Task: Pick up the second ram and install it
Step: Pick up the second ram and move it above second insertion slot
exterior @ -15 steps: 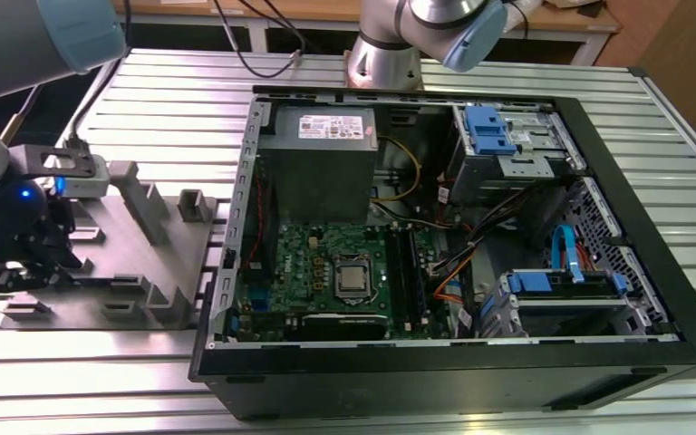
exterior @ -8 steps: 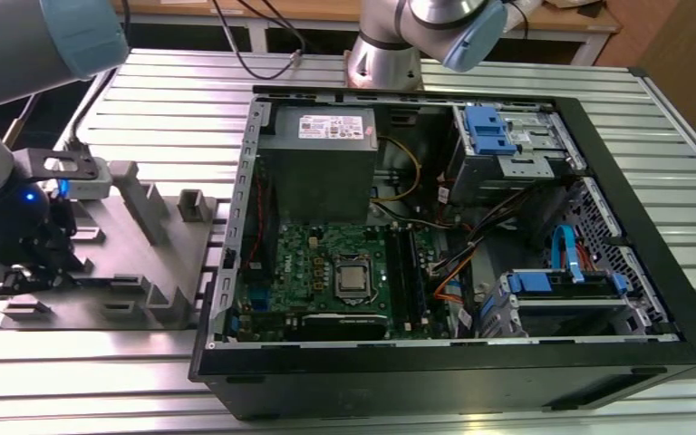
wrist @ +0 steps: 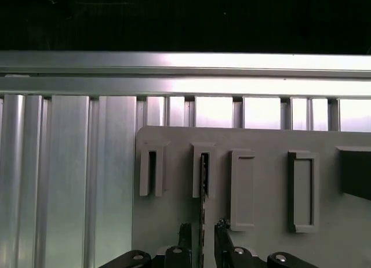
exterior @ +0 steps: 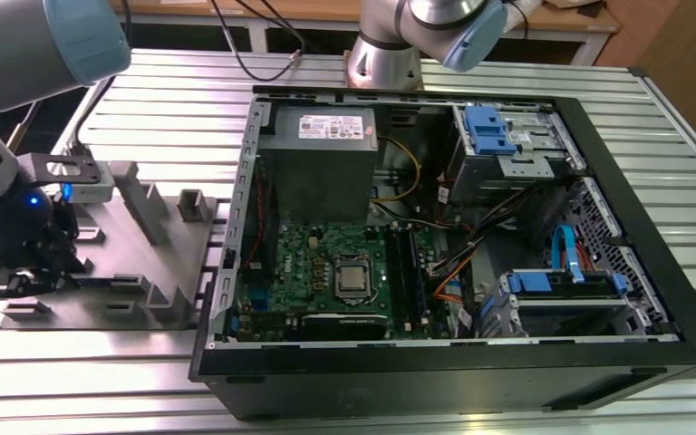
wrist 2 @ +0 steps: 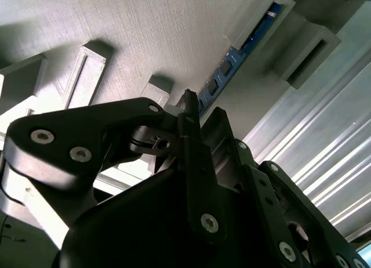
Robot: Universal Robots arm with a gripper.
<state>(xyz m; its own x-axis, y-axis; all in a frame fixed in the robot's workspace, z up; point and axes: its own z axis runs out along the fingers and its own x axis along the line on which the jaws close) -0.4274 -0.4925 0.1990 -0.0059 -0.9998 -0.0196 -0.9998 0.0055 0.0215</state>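
The second ram [wrist: 204,184] is a thin dark strip standing on edge in a slot of the grey holder tray [wrist: 261,256]. In the second wrist view the ram [wrist 2: 232,62] shows its chips along a blue-dark face. My gripper [wrist: 203,236] straddles its near end, with a black finger [wrist: 185,236] on each side and a thin gap to the stick. The fingertips [wrist 2: 188,102] flank the ram's end in the second wrist view too. In the exterior view my gripper [exterior: 36,272] is low over the tray [exterior: 130,272], at the exterior view's left.
An open computer case [exterior: 445,227] lies at the exterior view's right with the motherboard [exterior: 323,272], its memory slots [exterior: 402,272], a power supply [exterior: 318,159] and blue drive bays [exterior: 493,131]. Grey upright slabs [exterior: 142,204] rise from the tray. The ribbed aluminium table [exterior: 167,82] runs underneath.
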